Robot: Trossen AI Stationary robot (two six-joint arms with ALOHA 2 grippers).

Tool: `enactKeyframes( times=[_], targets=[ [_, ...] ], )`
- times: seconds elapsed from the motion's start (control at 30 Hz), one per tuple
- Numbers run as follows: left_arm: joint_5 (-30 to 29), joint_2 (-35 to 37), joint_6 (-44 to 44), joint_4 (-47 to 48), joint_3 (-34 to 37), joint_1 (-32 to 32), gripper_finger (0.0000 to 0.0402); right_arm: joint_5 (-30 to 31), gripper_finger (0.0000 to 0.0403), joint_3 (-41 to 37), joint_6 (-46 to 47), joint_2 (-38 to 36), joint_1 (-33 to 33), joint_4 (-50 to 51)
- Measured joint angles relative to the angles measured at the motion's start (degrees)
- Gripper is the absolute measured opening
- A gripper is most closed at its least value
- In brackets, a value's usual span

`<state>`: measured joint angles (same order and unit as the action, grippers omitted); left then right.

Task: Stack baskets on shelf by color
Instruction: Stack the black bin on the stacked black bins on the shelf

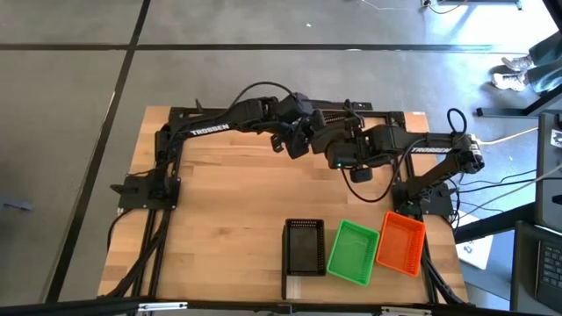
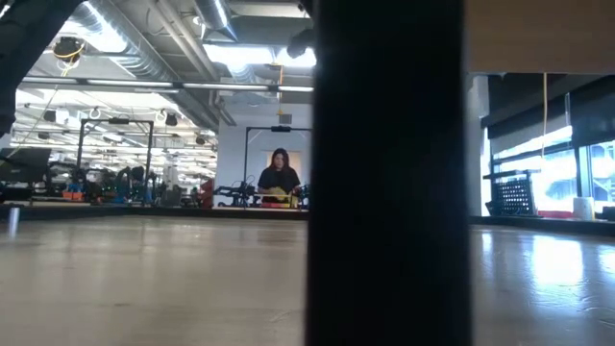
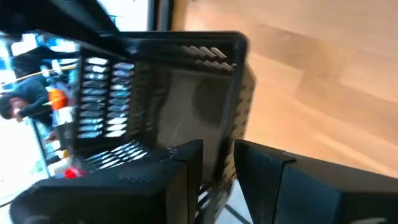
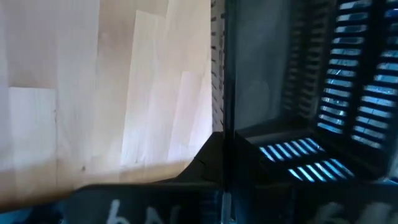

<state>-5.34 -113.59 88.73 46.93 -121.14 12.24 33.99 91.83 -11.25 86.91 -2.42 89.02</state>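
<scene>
Both arms meet above the table's far middle. A black mesh basket (image 3: 180, 87) is between them and lifted off the wood. My left gripper (image 3: 217, 158) is part open around one of its walls. My right gripper (image 4: 222, 146) is shut on another wall of the same black basket (image 4: 298, 81). In the high view the two grippers and the basket merge into one dark mass (image 1: 327, 142). Three more baskets rest on their bottoms in a row at the near edge: black (image 1: 305, 246), green (image 1: 353, 252) and orange (image 1: 401, 242). The pale shelf board cannot be made out. My left gripper straddles a side wall of the black basket at its rim (image 3: 219, 140), with one finger (image 3: 180, 177) inside the basket and the other (image 3: 286, 186) outside. The basket is lifted clear of the table and tilted, its open side turned toward the camera. My right gripper holds a wall of the black basket by its rim (image 4: 224, 118), seen edge-on. One finger (image 4: 208, 158) lies on the wall's outer side; the other is hidden behind the wall. The basket is off the table.
Bare wooden tabletop (image 1: 228, 211) spreads between the arms and the near row of baskets. A broad dark upright shape (image 2: 384, 173) blocks the middle of the low view. A person (image 2: 279, 178) stands far off in the room. Cables hang at the table's right side (image 1: 492, 189).
</scene>
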Motion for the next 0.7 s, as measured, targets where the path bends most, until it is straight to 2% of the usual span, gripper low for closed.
enactKeyframes(
  times=[0.27, 0.33, 0.47, 0.57, 0.7],
  targets=[
    [-2.2, -1.4, -1.0, -0.8, 0.1, 0.0, 0.0082, 0.0, 0.0000, 0.0, -1.1, 0.0, 0.0, 0.0],
    [-3.3, -1.6, -1.6, -1.1, 0.0, -0.4, 0.0067, 0.0, 0.0000, 0.0, -1.3, 0.0, 0.0, 0.3],
    [-4.8, -1.7, -3.1, -0.4, 0.1, -1.3, 0.0012, 0.3, 0.0001, 0.0, -1.5, 0.0, 0.0, 0.3],
    [-4.6, -1.7, -7.0, 0.1, 0.1, -2.0, 0.0004, 0.2, 0.0006, 0.0, -1.5, 0.0, 0.0, 0.3],
    [-4.6, -1.7, -7.3, 1.4, 0.1, -2.9, 0.0001, 0.0, 0.0015, 0.0, -1.5, -0.1, 0.0, 0.2]
  ],
)
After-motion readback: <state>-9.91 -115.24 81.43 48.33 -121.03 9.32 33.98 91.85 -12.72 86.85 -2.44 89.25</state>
